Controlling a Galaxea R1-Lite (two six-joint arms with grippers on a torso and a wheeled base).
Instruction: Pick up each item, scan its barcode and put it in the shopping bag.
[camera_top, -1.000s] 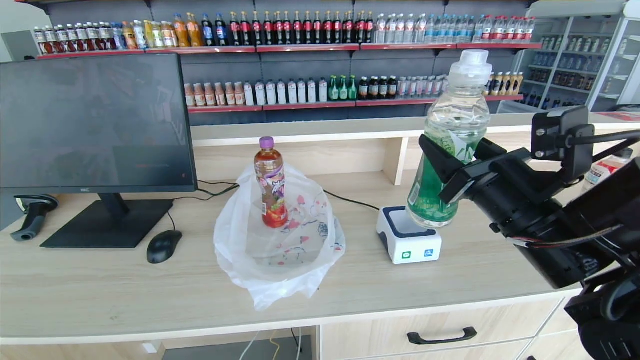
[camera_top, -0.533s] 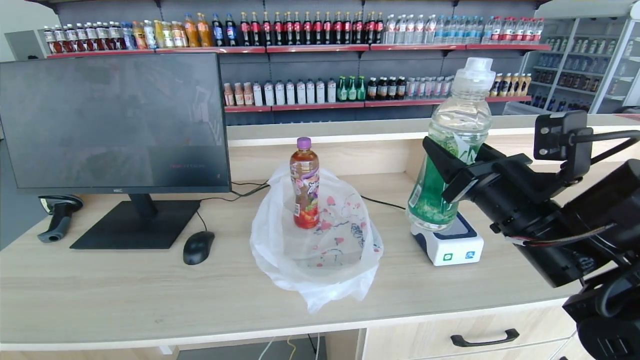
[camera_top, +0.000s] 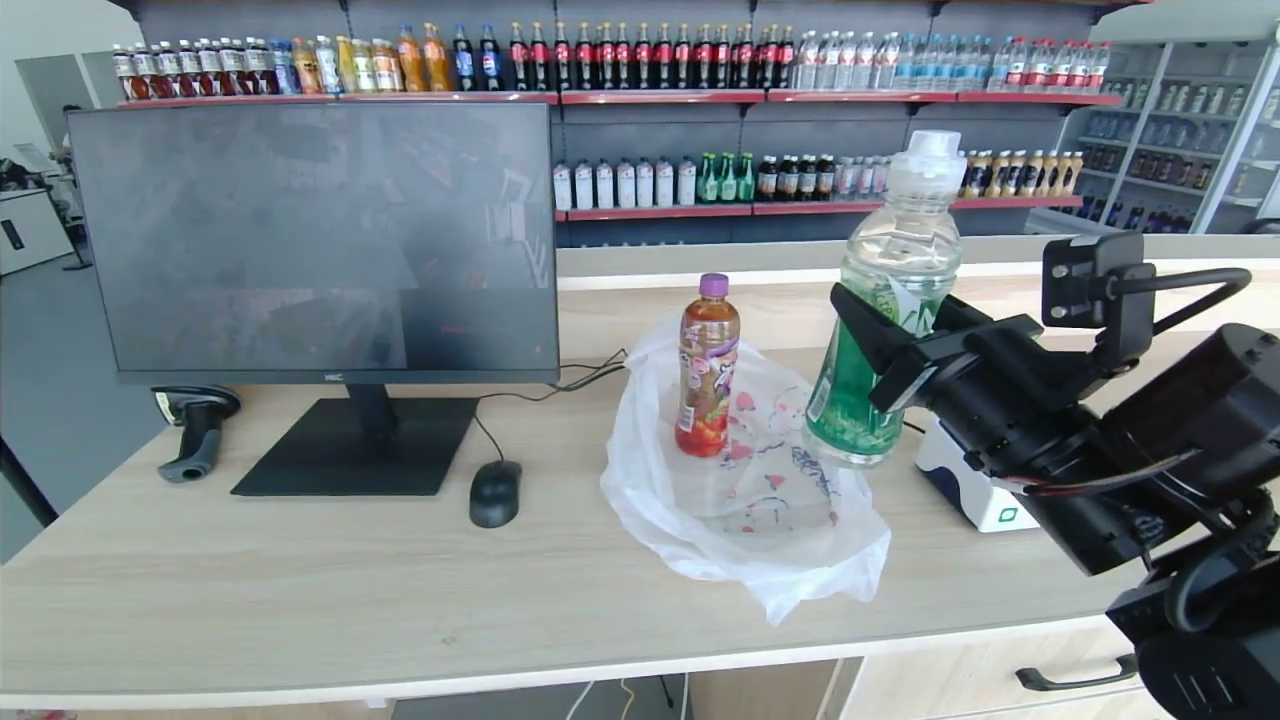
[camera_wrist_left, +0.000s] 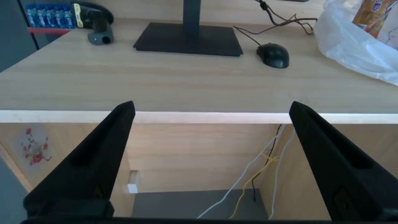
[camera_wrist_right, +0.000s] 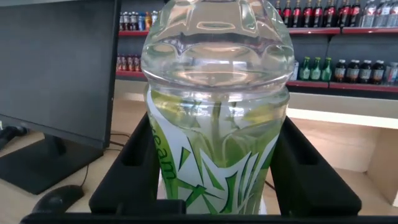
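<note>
The clear bottle (camera_top: 880, 330) has left the scanner: a second ago its base hung right over the little white scanner box (camera_top: 975, 490), and now it hangs over the right-hand edge of the shopping bag (camera_top: 700, 510), with the box off to its right. The head view has swung as well, so the whole counter sits further right in the picture than before. The bag, the monitor and the mouse have kept their places relative to one another.

The bottle is clear plastic with a white cap and clear liquid inside. A green and white leafy label wraps its lower half. It stands nearly upright, leaning a touch, and is held clear of the counter (camera_top: 300, 590). The right gripper (camera_top: 860, 345) is clamped across its middle, one black finger on each side of the label.

The bag is thin white plastic with small red and dark prints, slumped open on the counter. Inside it, toward the back, a tea bottle with a purple cap (camera_top: 707, 365) stands upright, just beside the held bottle but not touching it.

Further left on the counter are a black mouse (camera_top: 495, 492), a dark monitor (camera_top: 320, 240) on its stand and a handheld scanner (camera_top: 195, 430) resting at the far left. The left gripper (camera_wrist_left: 211, 155) hangs in front of the counter's front edge, below the top, with its jaws spread wide and nothing between them. Shelves of drinks (camera_top: 650, 60) line the wall behind.
</note>
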